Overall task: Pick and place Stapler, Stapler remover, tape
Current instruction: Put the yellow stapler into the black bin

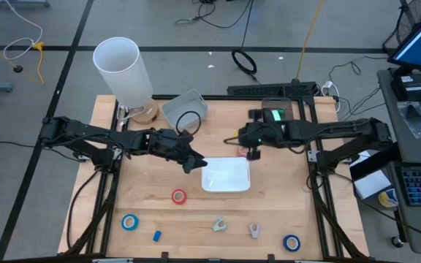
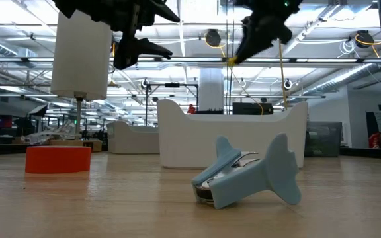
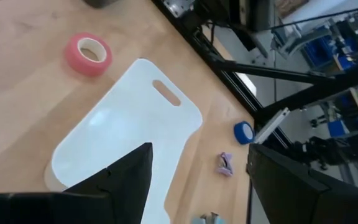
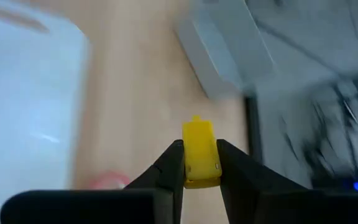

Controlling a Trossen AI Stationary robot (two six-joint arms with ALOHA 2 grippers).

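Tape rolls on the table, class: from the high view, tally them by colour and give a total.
Red tape rolls: 2
Blue tape rolls: 2
Total: 4

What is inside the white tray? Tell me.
The white tray looks bare in the high view and left wrist view. Its far-left corner is hidden behind the left tool.

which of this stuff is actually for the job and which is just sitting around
For the job:
two red tape rolls
two blue tape rolls
pale staple remover
yellow piece in the right gripper
white tray

Lying about:
white cylinder
grey bin
small blue bit
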